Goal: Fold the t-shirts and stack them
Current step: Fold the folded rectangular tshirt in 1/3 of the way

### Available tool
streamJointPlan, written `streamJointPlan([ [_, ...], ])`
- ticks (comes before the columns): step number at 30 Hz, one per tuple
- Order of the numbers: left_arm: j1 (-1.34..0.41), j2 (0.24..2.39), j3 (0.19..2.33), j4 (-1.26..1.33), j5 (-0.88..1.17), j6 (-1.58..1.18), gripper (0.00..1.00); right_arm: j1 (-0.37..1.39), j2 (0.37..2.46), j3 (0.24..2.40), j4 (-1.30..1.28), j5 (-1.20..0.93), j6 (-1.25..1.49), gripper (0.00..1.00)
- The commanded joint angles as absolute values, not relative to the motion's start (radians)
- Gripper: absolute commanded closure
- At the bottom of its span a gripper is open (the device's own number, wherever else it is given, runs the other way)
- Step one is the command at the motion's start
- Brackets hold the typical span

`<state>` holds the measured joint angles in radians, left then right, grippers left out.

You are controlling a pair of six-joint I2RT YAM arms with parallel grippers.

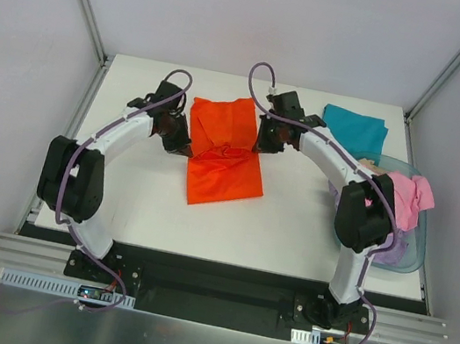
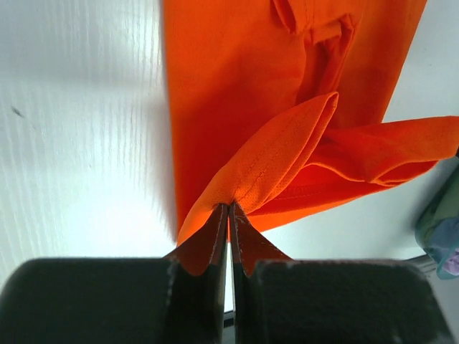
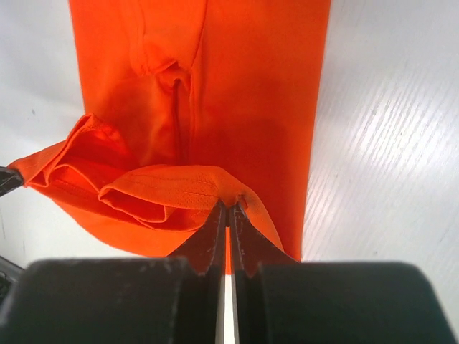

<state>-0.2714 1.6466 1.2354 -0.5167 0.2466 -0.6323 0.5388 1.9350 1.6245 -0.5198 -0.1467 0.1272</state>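
The orange-red t-shirt (image 1: 225, 149), soft, light and limp, lies partly folded well left of the blue tub (image 1: 415, 249). It will likely sag between holds, so its stitched edges look the soundest places to pinch. The tub holds a pink t-shirt (image 1: 410, 195) draped over its rim, with what looks like lavender cloth beneath. A folded teal t-shirt (image 1: 354, 125) sits just beyond the tub. The left gripper (image 2: 228, 209) and right gripper (image 3: 228, 208) are each clamped on a seamed fold of the orange-red t-shirt.
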Motion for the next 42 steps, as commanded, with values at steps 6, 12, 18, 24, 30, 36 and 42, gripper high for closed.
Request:
streamJointPlan([
  [6,-0.239,1.764,1.367,-0.523,0.172,-0.560,1.00,0.517,2.048,1.741,-0.460,-0.111,0.098,0.99],
  [12,-0.238,1.840,1.396,-0.520,0.124,-0.543,0.97,0.503,2.146,1.784,-0.451,-0.109,0.106,0.94],
  [18,-0.238,1.914,1.488,-0.517,0.141,-0.508,0.63,0.497,2.186,1.867,-0.520,-0.103,0.118,0.72],
  [24,-0.238,1.846,1.479,-0.518,0.152,-0.488,0.24,0.497,2.108,1.849,-0.555,-0.092,0.104,0.14],
  [30,-0.238,1.680,1.327,-0.515,0.167,-0.518,0.01,0.506,1.964,1.704,-0.548,-0.120,0.103,0.03],
  [36,-0.249,1.533,1.137,-0.485,0.177,-0.552,0.01,0.517,1.867,1.491,-0.474,-0.192,0.101,0.03],
  [42,-0.244,1.574,1.164,-0.465,0.138,-0.534,0.04,0.520,1.907,1.546,-0.462,-0.252,0.045,0.05],
])
